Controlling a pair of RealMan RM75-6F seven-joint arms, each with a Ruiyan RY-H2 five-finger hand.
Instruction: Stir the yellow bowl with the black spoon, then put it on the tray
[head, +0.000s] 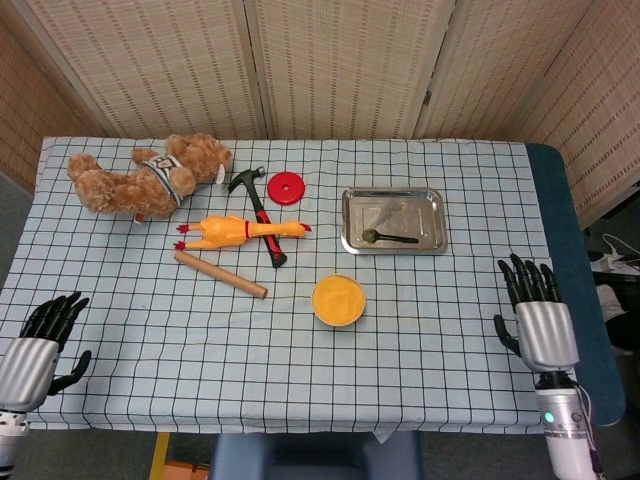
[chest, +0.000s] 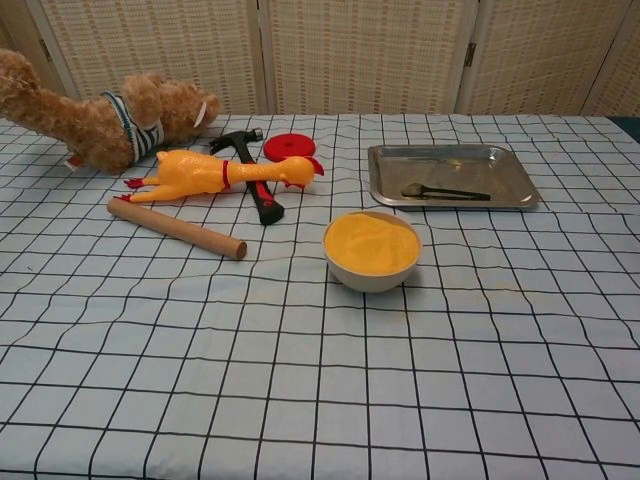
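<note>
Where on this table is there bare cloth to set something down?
Bare cloth lies all along the near edge, below the yellow bowl, between left hand and right hand. Crowded: hammer, rubber chicken, rolling pin.

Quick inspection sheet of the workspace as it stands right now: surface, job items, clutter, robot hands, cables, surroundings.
Surface: checked cloth over the table.
Job's things: black spoon lies in the tray; yellow bowl stands in front of the tray, apart from it.
Clutter: teddy bear, hammer, red disc, rubber chicken, wooden rod.
Robot hands: left robot hand and right robot hand open, holding nothing, at the near corners.
Cables: white cables on the floor, right.
Surroundings: woven screen behind.
</note>
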